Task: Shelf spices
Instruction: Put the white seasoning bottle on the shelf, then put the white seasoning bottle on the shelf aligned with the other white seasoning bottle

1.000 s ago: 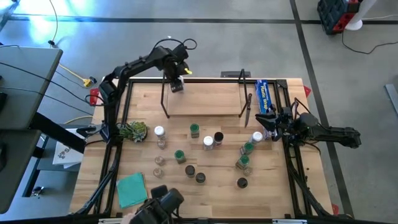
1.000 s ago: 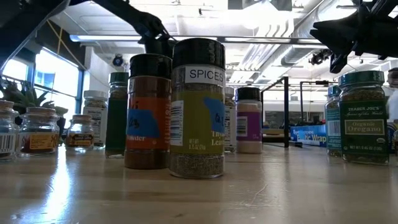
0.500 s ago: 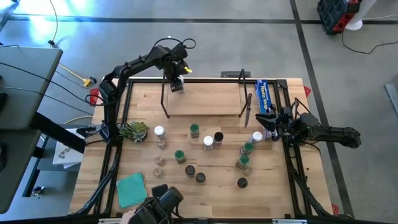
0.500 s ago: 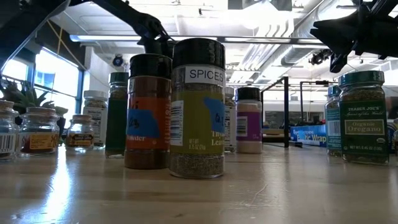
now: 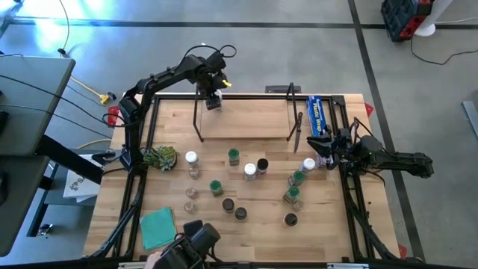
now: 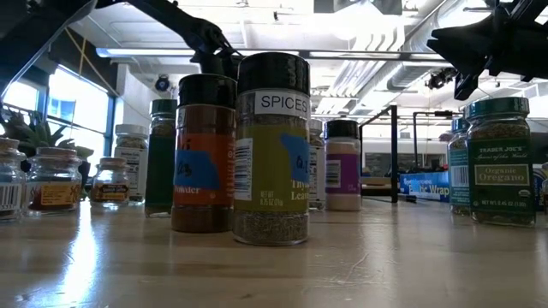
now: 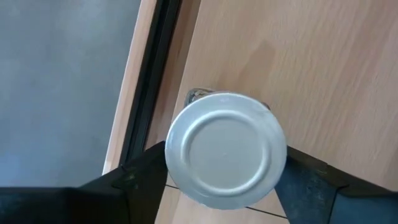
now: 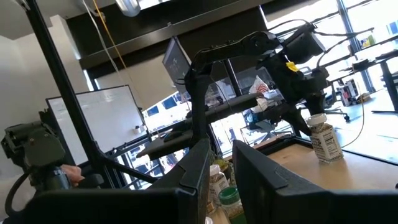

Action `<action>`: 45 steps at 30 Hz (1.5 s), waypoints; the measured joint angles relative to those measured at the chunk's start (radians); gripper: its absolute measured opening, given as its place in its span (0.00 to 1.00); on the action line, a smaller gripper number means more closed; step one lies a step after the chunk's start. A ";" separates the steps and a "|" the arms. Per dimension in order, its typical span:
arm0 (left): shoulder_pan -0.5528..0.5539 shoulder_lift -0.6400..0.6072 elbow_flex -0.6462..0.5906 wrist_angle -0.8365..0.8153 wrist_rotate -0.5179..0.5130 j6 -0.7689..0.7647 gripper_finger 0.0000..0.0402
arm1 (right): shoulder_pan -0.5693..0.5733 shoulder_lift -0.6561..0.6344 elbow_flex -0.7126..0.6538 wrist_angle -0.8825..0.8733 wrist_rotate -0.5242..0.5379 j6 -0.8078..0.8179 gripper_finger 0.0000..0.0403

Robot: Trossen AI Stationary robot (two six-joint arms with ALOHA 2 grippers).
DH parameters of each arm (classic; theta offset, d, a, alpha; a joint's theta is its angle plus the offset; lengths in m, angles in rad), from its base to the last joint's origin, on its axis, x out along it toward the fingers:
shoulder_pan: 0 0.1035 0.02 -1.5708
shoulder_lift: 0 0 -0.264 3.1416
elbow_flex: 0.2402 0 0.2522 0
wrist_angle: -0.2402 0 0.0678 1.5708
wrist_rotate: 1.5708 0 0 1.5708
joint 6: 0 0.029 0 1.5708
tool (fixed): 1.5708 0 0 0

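Up close, we see the spices (image 5: pixel 246 170) standing on the tabletop (image 5: pixel 328 217): small clear jars with white, green and black lids. The right gripper (image 5: pixel 323 153) waits by them, its fingers a little apart with nothing between. Farther back is the shelf (image 5: pixel 246 119). One white-lid jar (image 7: pixel 225 146) stands on its left end. The left gripper (image 5: pixel 213 101) has a finger on each side of it; we cannot tell if they squeeze.

About 16 spice jars (image 5: pixel 234 156); 1 shelf (image 5: pixel 246 119); 1 blue box (image 5: pixel 318 115); 1 teal cloth (image 5: pixel 157 227); 1 plant (image 5: pixel 159 157); 2 arms.
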 joint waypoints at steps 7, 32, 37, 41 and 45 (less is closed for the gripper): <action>0.000 -0.056 0.000 -0.026 -0.015 0.063 0.67 | 0.000 0.000 0.000 0.000 0.000 0.000 0.16; -0.665 -0.605 -0.006 -0.283 -0.228 -0.323 0.61 | 0.000 0.000 0.000 0.015 0.006 -0.003 0.16; -0.823 -0.635 -0.179 -0.331 -0.273 -0.482 0.61 | 0.000 0.000 0.000 0.015 0.007 -0.009 0.16; -0.896 -0.643 -0.367 -0.333 -0.273 -0.540 0.61 | 0.000 0.000 0.000 0.015 0.007 -0.008 0.16; -0.916 -0.639 -0.545 -0.331 -0.272 -0.559 0.61 | 0.000 0.000 0.000 0.014 0.007 -0.008 0.16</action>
